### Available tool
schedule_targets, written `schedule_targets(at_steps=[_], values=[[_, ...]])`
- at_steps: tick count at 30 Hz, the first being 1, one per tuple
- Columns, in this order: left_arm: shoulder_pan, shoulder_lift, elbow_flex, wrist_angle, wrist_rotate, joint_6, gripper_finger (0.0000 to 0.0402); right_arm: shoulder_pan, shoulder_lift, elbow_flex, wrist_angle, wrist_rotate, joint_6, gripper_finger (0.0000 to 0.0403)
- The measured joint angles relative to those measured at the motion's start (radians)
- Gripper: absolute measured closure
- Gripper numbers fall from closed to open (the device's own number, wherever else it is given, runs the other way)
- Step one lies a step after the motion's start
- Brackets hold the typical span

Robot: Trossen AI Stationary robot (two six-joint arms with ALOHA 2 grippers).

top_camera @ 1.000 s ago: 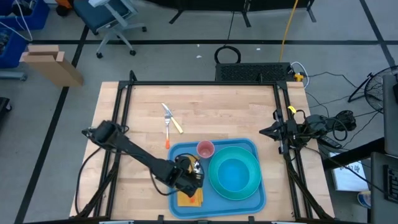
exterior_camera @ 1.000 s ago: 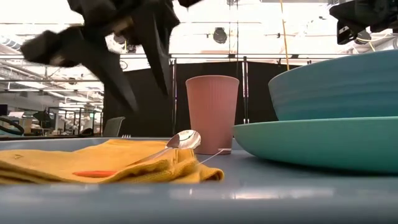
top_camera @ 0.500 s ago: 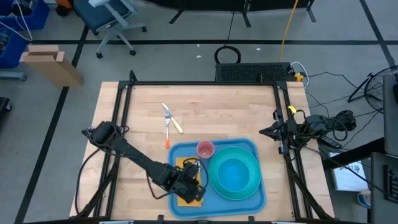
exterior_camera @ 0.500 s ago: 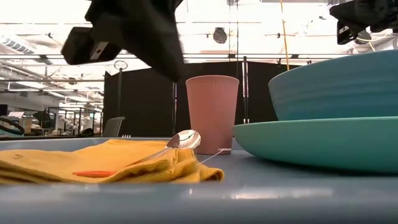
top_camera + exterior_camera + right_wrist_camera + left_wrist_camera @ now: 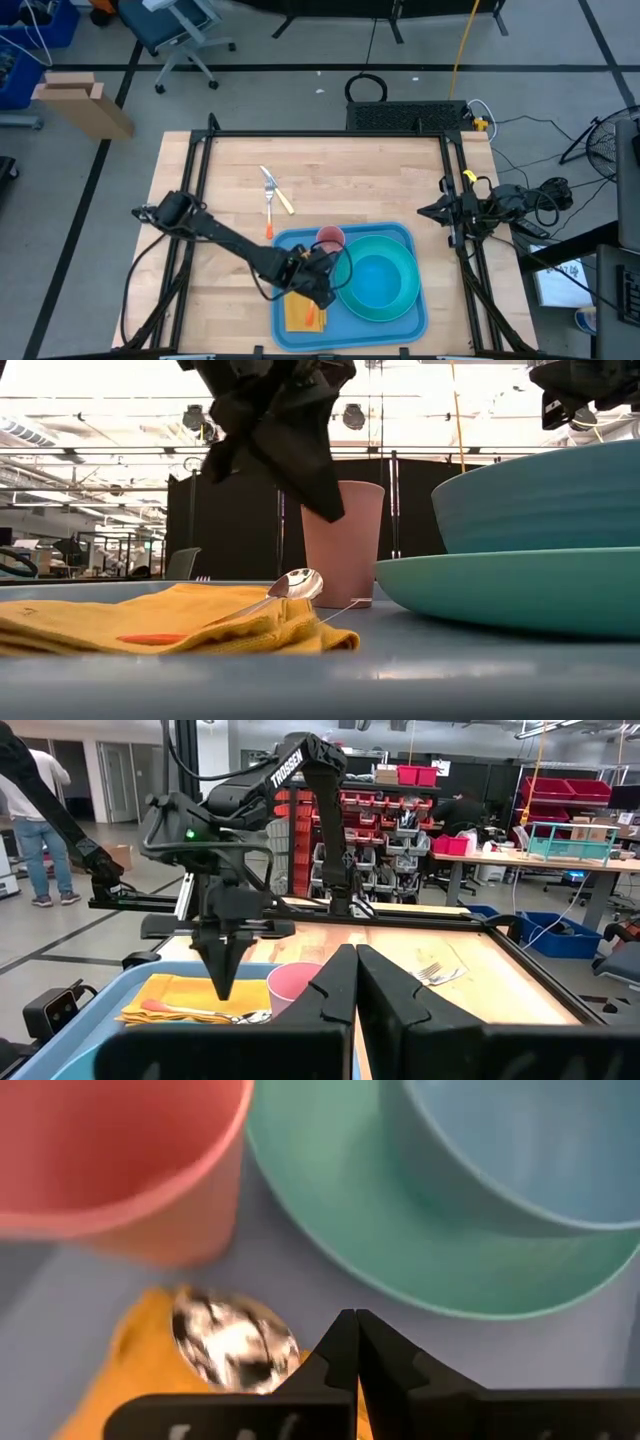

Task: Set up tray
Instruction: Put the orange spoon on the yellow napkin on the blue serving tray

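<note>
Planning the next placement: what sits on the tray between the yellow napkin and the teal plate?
In the low view, bare blue tray separates napkin from plate; the spoon rests on the napkin, and the pink cup stands farther back.

Fork (image 5: 268, 193) — perhaps knife (image 5: 285, 203) — on table (image 5: 380, 180)

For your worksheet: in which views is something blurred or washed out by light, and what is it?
Left wrist view: the pink cup and spoon bowl are soft and out of focus, so close to the lens. Low view: the ceiling behind glares white, leaving the left pincer a dark silhouette; the tray in the foreground blurs. High view: evenly lit, no glare on the tray.
</note>
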Motion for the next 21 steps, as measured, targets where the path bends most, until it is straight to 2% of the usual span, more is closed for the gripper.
schedule_targets(at_steps=[9,14,21], values=[[-0.015,0.007,0.000,0.062,-0.047,0.484,0.0400,0.000,0.000,0.000,-0.013,0.000,-0.003,0.0403],[0.025,0.058,0.000,0.074,0.017,0.569,0.0401,0.000,0.000,0.000,-0.013,0.001,-0.003,0.0403],[0.062,0.078,0.000,0.082,0.022,0.605,0.0401,0.000,0.000,0.000,-0.008,0.003,-0.007,0.0403]])
